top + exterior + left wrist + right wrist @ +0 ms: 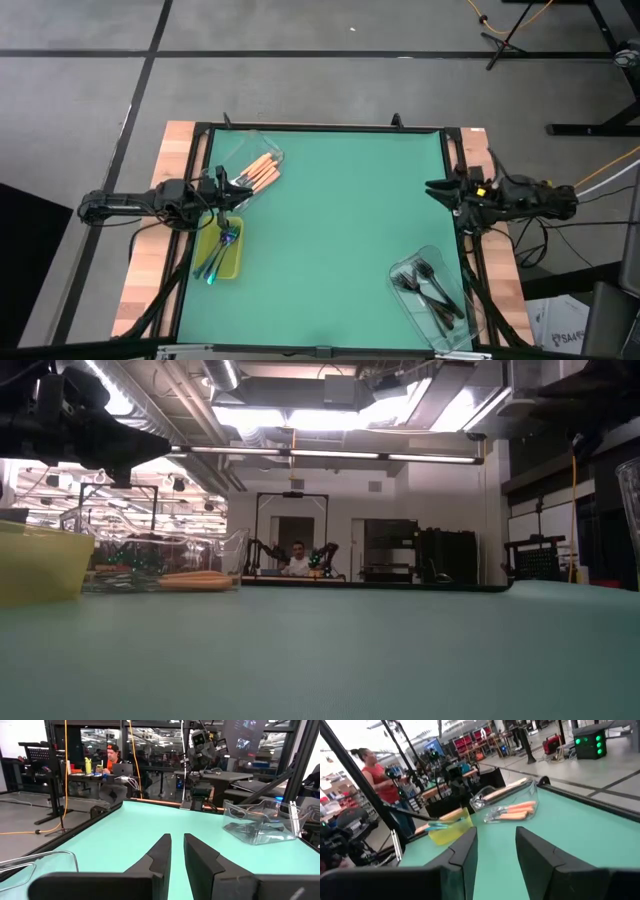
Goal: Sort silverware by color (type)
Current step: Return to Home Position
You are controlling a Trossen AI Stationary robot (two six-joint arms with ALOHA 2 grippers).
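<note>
Orange-handled forks point(262, 173) point(517, 811) lie in a clear tub near the table's far left. Iridescent forks point(222, 248) rest in the yellow-green tray point(236, 266) at the left edge. Dark grey-black forks point(432, 285) point(250, 827) lie in a clear tub at the near right. My left gripper point(245, 189) point(177, 842) hovers between the orange forks' tub and the tray, its fingers a narrow gap apart and holding nothing. My right gripper point(430, 187) point(495, 840) is open and empty, above the table's right edge, pointing toward the left.
The green mat point(340, 230) stretches bare between the two arms. A black frame point(320, 127) borders the table. The tray's wall point(40, 565) shows at the low view's left. People point(112, 765) point(372, 775) are in the room beyond the table.
</note>
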